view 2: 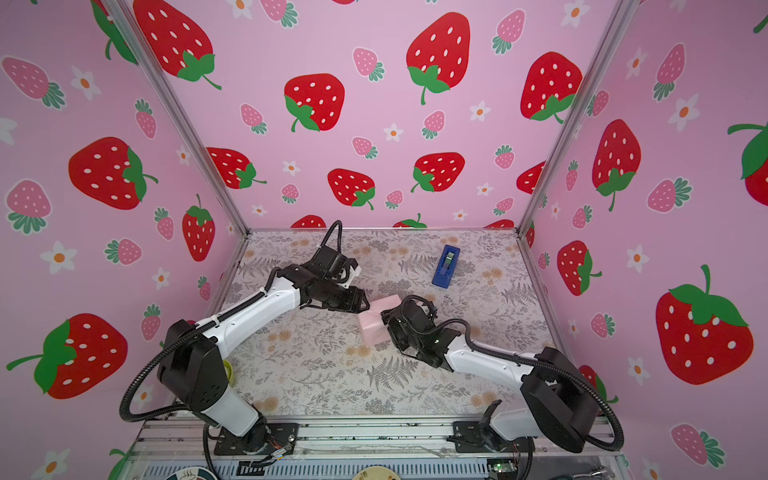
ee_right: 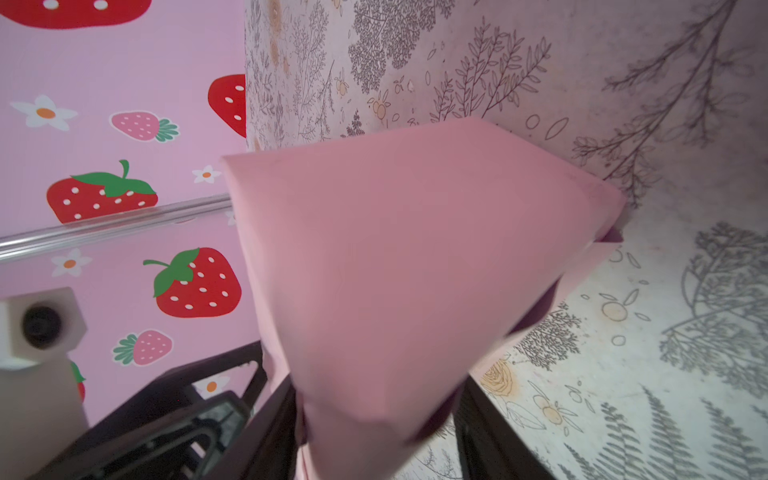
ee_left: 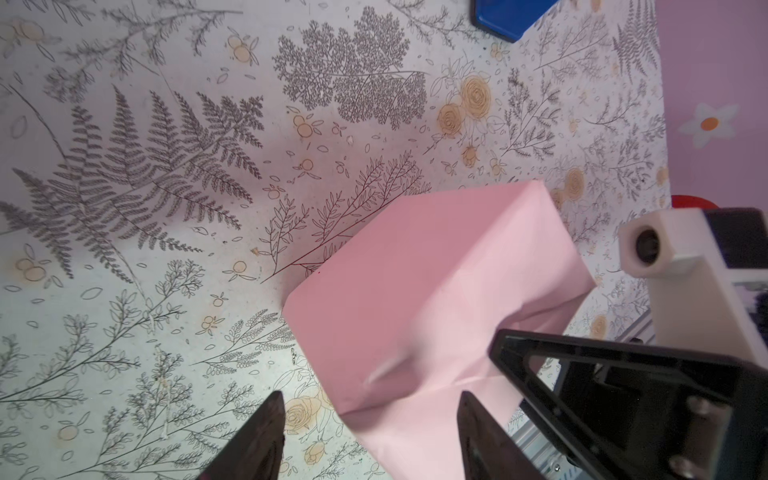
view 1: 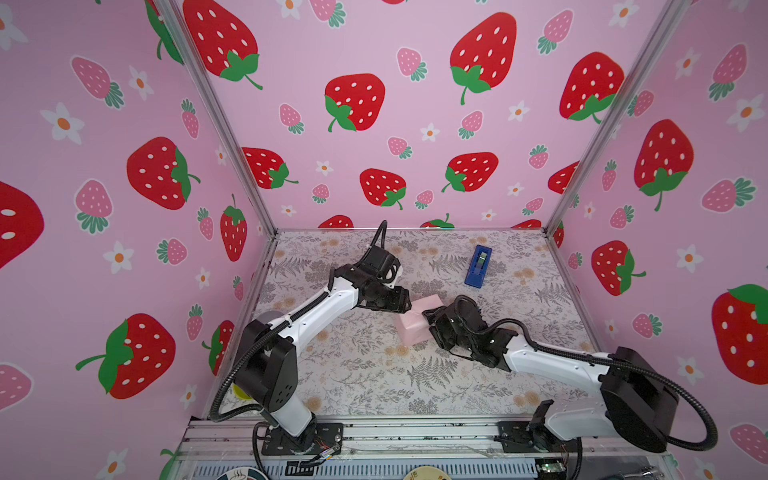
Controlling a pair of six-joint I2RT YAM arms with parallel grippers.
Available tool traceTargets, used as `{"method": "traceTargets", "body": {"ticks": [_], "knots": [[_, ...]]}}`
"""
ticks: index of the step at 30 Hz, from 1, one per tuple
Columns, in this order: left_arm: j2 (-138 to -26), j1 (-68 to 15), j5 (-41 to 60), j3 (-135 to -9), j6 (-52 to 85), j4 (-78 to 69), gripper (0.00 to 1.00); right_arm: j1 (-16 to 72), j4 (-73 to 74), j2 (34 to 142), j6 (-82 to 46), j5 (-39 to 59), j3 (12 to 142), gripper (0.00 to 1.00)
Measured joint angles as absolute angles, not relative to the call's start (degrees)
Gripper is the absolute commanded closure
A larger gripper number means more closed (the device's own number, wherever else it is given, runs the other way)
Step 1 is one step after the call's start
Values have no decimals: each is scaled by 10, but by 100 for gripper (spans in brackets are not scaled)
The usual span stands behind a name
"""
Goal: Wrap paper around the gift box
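The gift box is hidden under the paper point(view 1: 412, 322) point(view 2: 373, 326), which covers it as a pale pink parcel in the middle of the table in both top views. My left gripper point(view 1: 409, 308) point(view 2: 367, 306) is at the parcel's far left corner. In the left wrist view the left gripper point(ee_left: 372, 401) is open, and a loose paper point(ee_left: 436, 282) flap runs between its fingers. My right gripper point(view 1: 429, 318) point(view 2: 385, 319) is against the parcel's right side. In the right wrist view the right gripper point(ee_right: 374, 388) has its fingers against both sides of a corner of the paper point(ee_right: 395, 249).
A blue tape dispenser point(view 1: 478, 266) point(view 2: 446, 266) point(ee_left: 511, 16) lies toward the back right of the floral table point(view 1: 374, 374). Something small and yellow point(view 1: 239, 392) sits behind the left arm's base. Strawberry-print walls close in the left, back and right sides.
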State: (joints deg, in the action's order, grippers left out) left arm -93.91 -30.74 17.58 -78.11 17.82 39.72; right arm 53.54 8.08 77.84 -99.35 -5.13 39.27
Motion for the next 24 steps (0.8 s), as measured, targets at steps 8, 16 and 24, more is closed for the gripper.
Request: {"method": "traceTargets", "body": {"ticks": [8, 16, 24], "knots": [[-966, -291, 195, -806, 140, 424, 34, 511, 58, 773, -861, -15, 400, 42], [-953, -289, 216, -768, 152, 408, 37, 485, 24, 822, -641, 65, 460, 48], [-888, -289, 193, -710, 195, 381, 38, 476, -41, 868, -469, 141, 534, 48]]}}
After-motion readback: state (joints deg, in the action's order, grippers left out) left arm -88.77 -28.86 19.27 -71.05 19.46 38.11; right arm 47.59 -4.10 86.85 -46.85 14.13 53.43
